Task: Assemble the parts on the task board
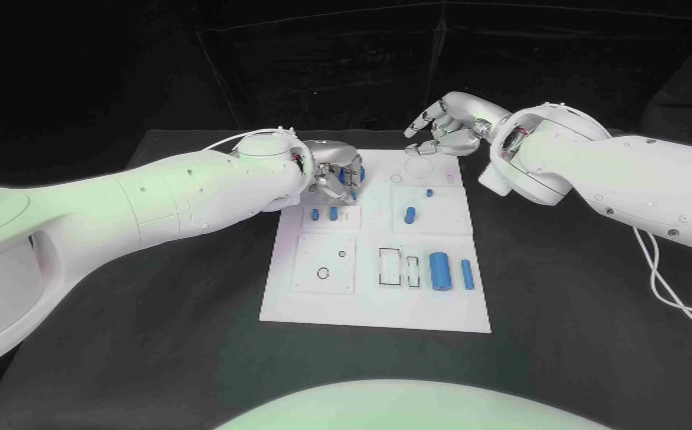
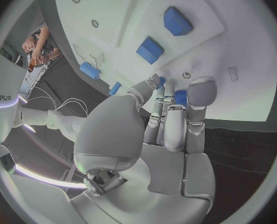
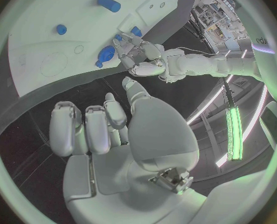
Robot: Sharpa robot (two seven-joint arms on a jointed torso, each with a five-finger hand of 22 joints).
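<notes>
The white task board (image 1: 375, 295) lies in the middle of the black table. My left hand (image 1: 335, 172) is over the board's far left corner and pinches a small blue part (image 2: 178, 97) between its thumb and fingers (image 2: 200, 92), just above the board. In the right wrist view the left hand (image 3: 141, 57) has a round blue part (image 3: 105, 53) at its fingertips. My right hand (image 1: 447, 130) hovers at the board's far right corner, fingers apart and holding nothing. Loose blue parts lie on the board: a thick cylinder (image 1: 438, 272), a slim one (image 1: 467, 273) and a short one (image 1: 410, 215).
Two small blue pieces (image 1: 323, 215) sit on the board just below the left hand. A slim blue piece (image 1: 414, 272) lies beside the thick blue cylinder. A white cable (image 1: 661, 270) trails on the table at the right.
</notes>
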